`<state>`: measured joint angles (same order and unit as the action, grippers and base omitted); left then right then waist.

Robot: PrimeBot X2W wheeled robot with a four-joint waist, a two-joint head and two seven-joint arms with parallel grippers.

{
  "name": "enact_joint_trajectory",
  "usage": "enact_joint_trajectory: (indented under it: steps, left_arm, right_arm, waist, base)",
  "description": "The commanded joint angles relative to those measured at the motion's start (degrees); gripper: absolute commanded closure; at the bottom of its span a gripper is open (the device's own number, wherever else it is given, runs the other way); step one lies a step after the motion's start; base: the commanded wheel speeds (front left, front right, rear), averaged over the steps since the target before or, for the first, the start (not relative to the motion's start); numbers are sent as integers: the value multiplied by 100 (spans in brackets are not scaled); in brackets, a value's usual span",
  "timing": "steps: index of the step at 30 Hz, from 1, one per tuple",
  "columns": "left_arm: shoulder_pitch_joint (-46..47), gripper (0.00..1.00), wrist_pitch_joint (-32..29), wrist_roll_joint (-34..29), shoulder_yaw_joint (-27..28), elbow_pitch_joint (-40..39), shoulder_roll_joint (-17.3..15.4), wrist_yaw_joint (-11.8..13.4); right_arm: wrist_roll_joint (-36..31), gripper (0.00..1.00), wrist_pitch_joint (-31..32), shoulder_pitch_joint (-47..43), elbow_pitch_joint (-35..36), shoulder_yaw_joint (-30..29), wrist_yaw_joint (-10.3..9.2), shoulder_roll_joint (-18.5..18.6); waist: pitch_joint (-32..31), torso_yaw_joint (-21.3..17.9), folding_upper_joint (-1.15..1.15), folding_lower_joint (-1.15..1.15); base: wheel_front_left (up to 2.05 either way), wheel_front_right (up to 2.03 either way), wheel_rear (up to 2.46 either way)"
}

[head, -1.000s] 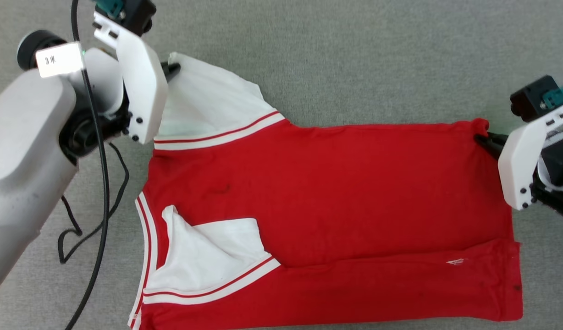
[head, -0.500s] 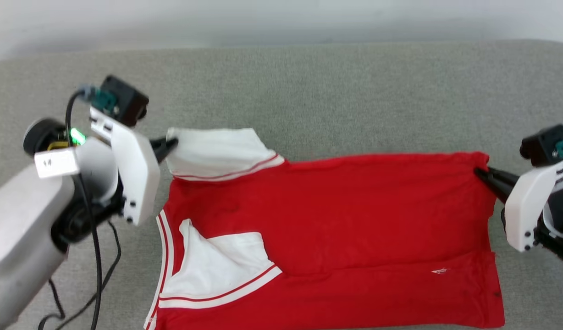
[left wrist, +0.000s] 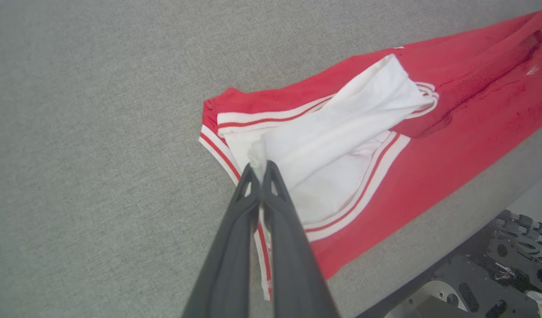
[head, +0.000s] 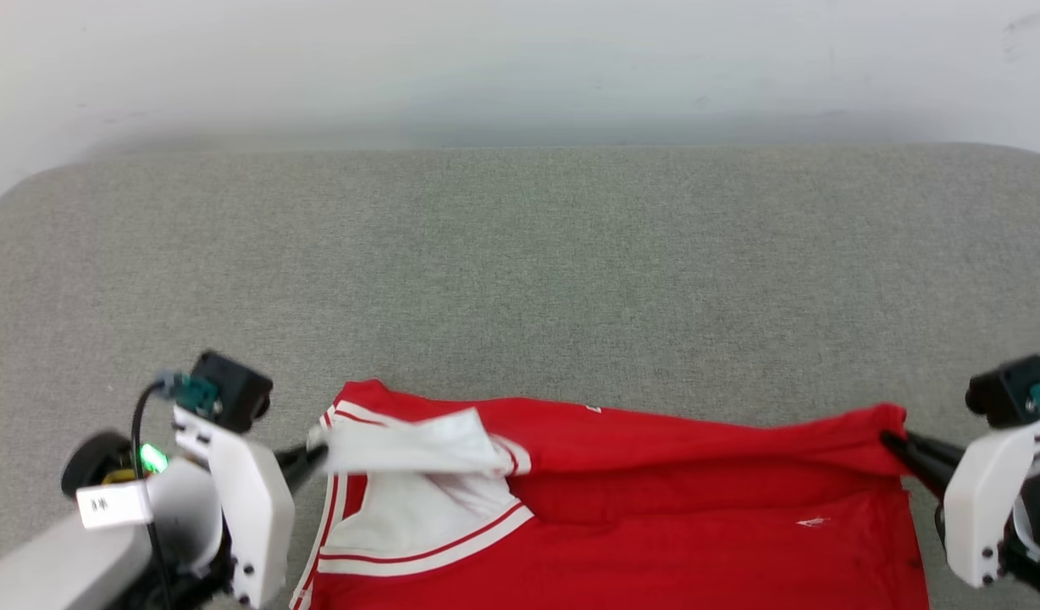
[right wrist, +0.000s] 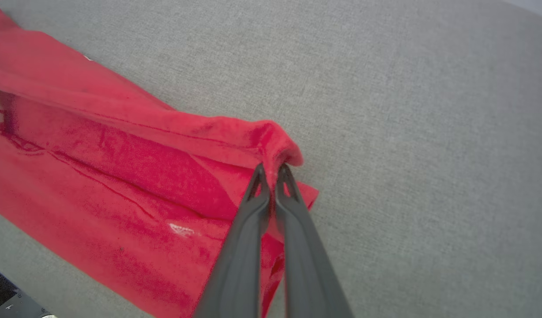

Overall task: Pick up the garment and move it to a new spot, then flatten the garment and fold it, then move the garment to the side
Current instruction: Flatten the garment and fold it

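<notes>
From the head view I saw the red garment (head: pixel 698 525) lying along the near edge of the grey bench (head: pixel 520 254), its far edge raised and folded towards me, with a pale wall (head: pixel 520 68) behind the bench. The left gripper (head: pixel 312 457) sat at the lower left, its dark fingers pinched together on the tip of the white sleeve (head: pixel 410 445), which was pulled over the striped trim. At the lower right, the right gripper (head: pixel 893 442) was clamped tight on the far red corner of the hem end. In the left wrist view the left gripper (left wrist: pixel 258 170) had its two fingers pressed against each other with a scrap of white sleeve cloth caught between the tips; the sleeve (left wrist: pixel 341 119) stretched away from them across the red body, and the second white sleeve lay flat beneath it inside its red-and-white band. In the right wrist view the right gripper (right wrist: pixel 271 170) was likewise fully closed, nipping a bunched red corner that stood up off the bench, while the rest of the garment (right wrist: pixel 99 176) ran off to that view's left in long folds.
</notes>
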<state>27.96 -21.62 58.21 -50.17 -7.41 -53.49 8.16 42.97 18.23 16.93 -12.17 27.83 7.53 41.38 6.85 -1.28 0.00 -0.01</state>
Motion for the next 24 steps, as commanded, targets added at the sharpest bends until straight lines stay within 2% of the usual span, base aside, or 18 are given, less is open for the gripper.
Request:
enact_joint_trajectory:
  steps: [1, 6, 11, 16, 24]
  left_arm:
    - [-206, 100, 73, 69, -41, -63, -23, 64]
    - [-745, 100, 328, 239, -99, -130, -31, 249]
    - [-1136, 100, 502, 382, -199, -19, 66, 324]
    - [-1270, 100, 589, 496, -249, 296, 241, 241]
    - [-1239, 100, 714, 583, -294, 872, 565, 29]
  right_arm:
    - [29, 100, 43, -223, 104, -91, -10, 3]
    - [-20, 100, 194, -837, 382, -399, -9, -91]
    - [-116, 100, 365, -1262, 486, -580, -9, -188]
    - [-185, 100, 473, -1423, 380, -660, -9, -313]
    - [-268, 100, 500, -1375, 45, -461, -7, -558]
  waist:
    - [-21, 19, 0, 1]
    - [-24, 42, 0, 1]
    - [25, 47, 0, 1]
    - [154, 62, 0, 1]
    - [260, 73, 0, 1]
  base:
    - [0, 0, 0]
    - [0, 0, 0]
    - [0, 0, 0]
    - [0, 0, 0]
    - [0, 0, 0]
